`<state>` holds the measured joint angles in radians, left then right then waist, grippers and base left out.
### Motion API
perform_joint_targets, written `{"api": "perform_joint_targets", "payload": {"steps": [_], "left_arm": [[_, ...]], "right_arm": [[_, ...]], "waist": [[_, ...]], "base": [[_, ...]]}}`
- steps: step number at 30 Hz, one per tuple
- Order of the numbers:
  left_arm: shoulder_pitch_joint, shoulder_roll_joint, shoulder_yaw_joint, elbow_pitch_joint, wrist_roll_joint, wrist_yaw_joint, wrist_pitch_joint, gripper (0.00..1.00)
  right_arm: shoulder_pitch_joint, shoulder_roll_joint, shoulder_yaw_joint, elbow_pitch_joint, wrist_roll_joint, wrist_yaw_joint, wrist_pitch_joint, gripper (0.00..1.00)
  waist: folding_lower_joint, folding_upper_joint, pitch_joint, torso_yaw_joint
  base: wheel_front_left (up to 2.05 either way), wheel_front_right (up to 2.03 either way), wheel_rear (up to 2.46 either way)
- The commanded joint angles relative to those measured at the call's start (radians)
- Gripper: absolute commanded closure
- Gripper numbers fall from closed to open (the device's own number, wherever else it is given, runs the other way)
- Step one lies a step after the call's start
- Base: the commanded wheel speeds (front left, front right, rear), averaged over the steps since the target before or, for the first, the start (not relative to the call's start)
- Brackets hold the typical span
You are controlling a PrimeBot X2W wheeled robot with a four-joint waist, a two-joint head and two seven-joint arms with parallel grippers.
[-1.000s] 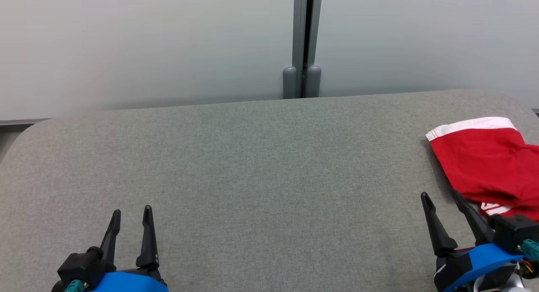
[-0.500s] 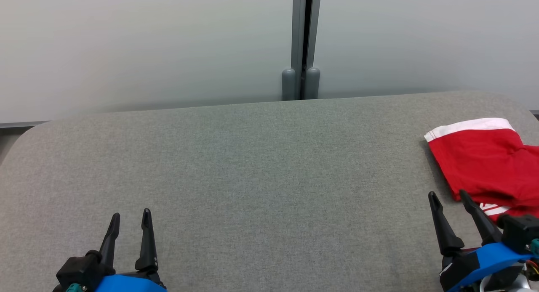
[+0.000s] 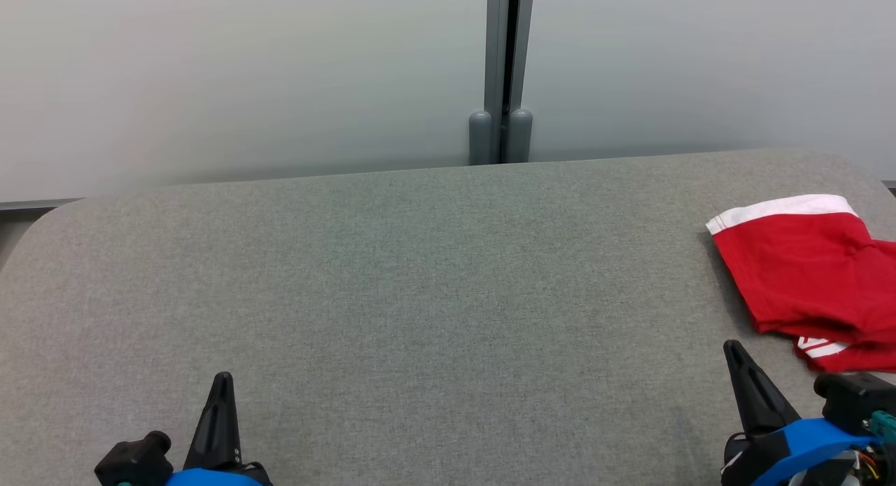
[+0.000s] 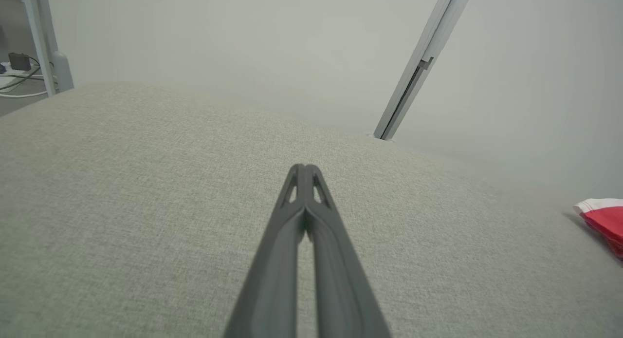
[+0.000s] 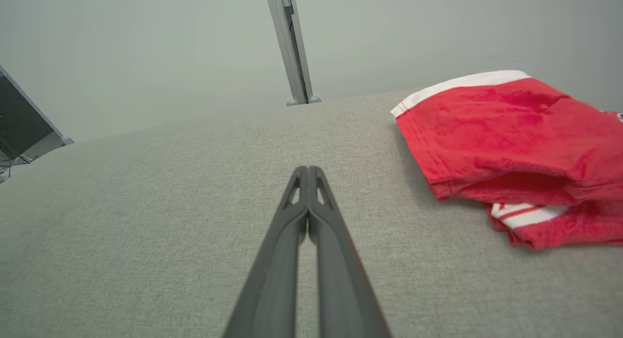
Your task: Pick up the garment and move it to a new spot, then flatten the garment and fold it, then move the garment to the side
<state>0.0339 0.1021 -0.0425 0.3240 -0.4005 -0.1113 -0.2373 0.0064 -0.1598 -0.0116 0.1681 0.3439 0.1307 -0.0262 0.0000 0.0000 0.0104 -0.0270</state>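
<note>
Within the last second, both pairs of fingers have been brought together. The left gripper (image 3: 222, 388), at the lower left of the head view, and the right gripper (image 3: 736, 356), at the lower right, are now pressed closed on nothing. Both have also been drawn lower in the frame.

The red garment (image 3: 794, 276), with its white band, is left folded at the right edge of the frame, near the right gripper but untouched by it. From this, the last step is judged done or nearly so.

Open room is offered across the middle and left of the grey padded table (image 3: 420, 276). Its far edge is backed by 2 grey posts (image 3: 501, 73). The garment is cut by the frame, so its distance from the table's right edge cannot be told.
</note>
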Motion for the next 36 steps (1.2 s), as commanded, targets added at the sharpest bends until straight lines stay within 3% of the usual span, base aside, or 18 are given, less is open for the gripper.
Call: {"api": "perform_joint_targets", "payload": {"steps": [1, 36], "left_arm": [[-0.023, 0.004, 0.012, -0.015, -0.035, -0.001, 0.010, 1.00], [-0.077, -0.019, 0.072, -0.046, -0.531, -0.010, 0.152, 1.00]], "right_arm": [[-0.017, -0.001, -0.010, -0.012, 0.039, 0.000, 0.004, 1.00], [-0.061, 0.046, -0.048, 0.021, 0.557, 0.000, 0.060, 1.00]], "waist": [[0.0000, 0.0000, 0.000, 0.001], [0.0000, 0.0000, -0.002, 0.008]], "base": [[0.00, 0.00, 0.00], [0.00, 0.00, 0.00]]}}
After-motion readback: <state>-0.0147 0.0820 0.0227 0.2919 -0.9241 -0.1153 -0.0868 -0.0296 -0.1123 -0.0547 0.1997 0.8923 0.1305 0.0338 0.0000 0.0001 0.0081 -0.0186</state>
